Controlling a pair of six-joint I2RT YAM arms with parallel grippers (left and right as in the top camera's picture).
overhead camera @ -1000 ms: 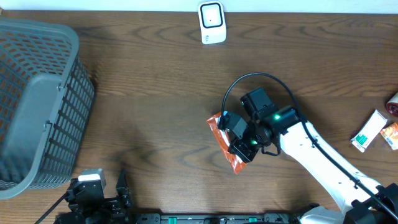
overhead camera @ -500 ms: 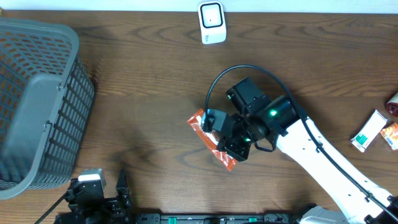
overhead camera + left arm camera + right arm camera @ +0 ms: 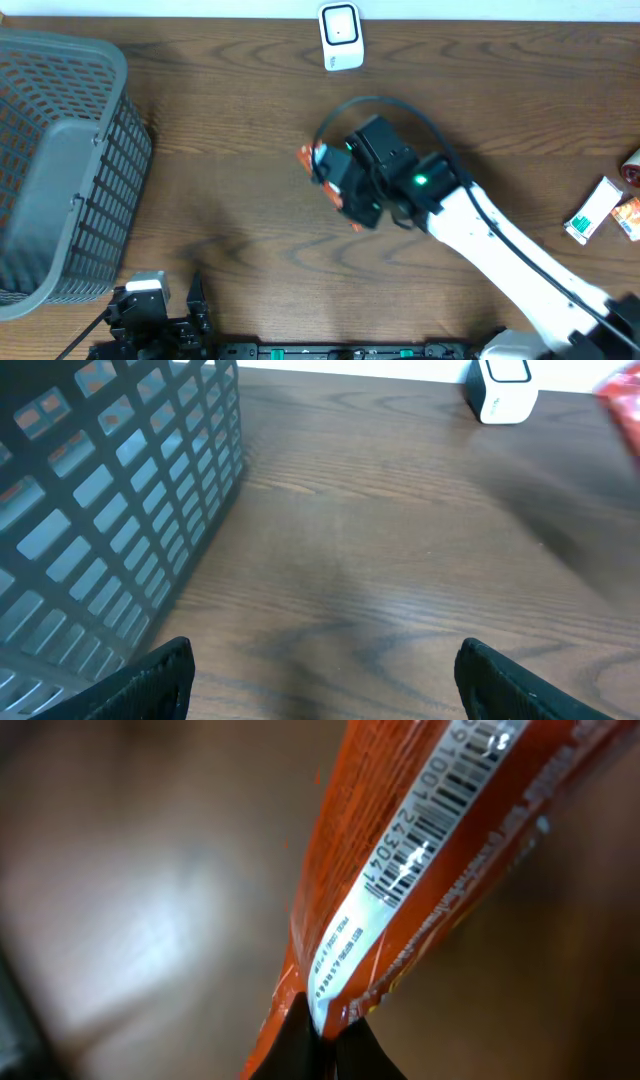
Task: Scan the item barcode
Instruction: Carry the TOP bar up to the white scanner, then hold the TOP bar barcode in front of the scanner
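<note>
Orange packet [image 3: 308, 158] runs diagonally, upper left to lower right, seen from overhead. Right gripper [image 3: 322, 1045] is pinched closed on its edge; left gripper [image 3: 325, 672] stands wide open.

A gray plastic basket [image 3: 60, 170] with latticed walls stands at the left end of the dark wooden table [image 3: 230, 140]. At the far right edge lie a white-and-green box [image 3: 593, 211], a small orange-and-white pack [image 3: 629, 218] just beside it, and a dark red round thing [image 3: 632, 166], partly cut off.
</note>
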